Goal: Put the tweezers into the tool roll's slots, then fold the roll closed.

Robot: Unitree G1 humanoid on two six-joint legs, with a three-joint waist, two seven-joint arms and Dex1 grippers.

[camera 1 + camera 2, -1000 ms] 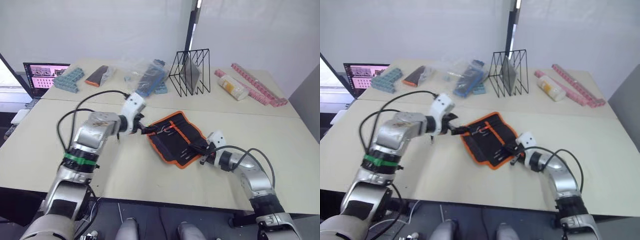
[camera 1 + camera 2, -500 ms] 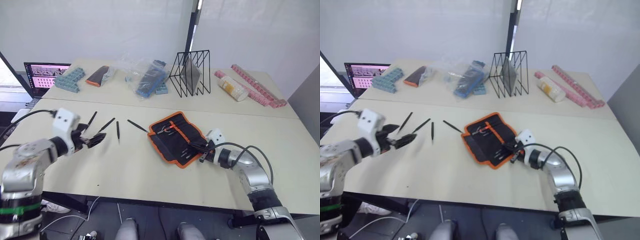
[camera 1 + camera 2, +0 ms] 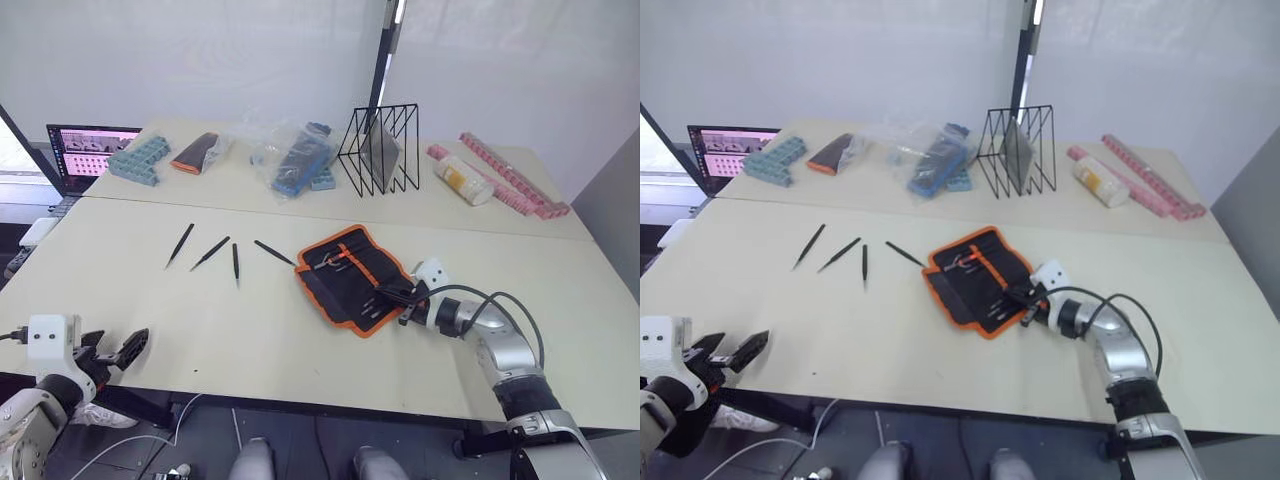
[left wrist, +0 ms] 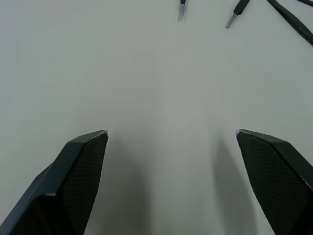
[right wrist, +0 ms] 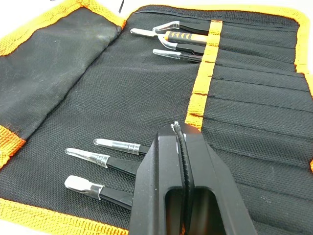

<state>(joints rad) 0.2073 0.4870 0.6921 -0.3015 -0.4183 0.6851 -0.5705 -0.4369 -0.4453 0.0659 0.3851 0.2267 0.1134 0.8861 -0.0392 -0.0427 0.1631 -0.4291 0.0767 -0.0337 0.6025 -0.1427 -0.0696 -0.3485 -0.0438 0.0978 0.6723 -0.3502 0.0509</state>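
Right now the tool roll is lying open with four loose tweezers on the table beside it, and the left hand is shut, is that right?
Not quite. The left hand is open, fingertips wide apart over bare table, as the left wrist view shows. The tool roll does lie open, with four loose tweezers on the table beside it.

A black roll (image 3: 352, 277) with orange edging lies on a cream table (image 3: 260, 330), an orange band crossing its black slots (image 5: 254, 98). Black tweezers (image 3: 235, 263) rest nearby; those inside carry clear tip caps. The right tool (image 5: 178, 134) is black, like the left tool (image 4: 171, 139) and its textured fingers (image 4: 80, 166).
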